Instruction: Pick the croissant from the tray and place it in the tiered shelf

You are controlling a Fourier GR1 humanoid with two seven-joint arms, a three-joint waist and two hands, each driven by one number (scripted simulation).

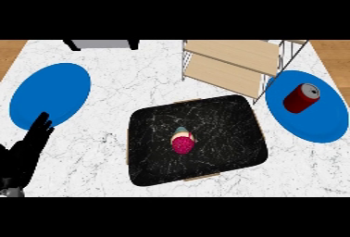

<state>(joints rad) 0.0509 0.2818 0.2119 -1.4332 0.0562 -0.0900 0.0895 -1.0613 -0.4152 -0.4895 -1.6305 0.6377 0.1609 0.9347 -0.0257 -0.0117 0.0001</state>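
A black marbled tray (226,152) lies at the middle of the white marble counter. On it sits a small item (182,141) with a magenta rounded body and a pale blue-tan top; it does not look like a croissant. The tiered shelf (236,62), with light wooden boards and a thin wire frame, stands at the back right. My left hand (26,148) shows at the lower left edge, fingers straight and pointing up, resting well to the left of the tray. My right hand is not visible.
A blue plate (51,95) lies at the left, just above my left hand. Another blue plate (328,120) at the right carries a red can (301,97) standing upright. A dark object (103,44) stands at the back edge.
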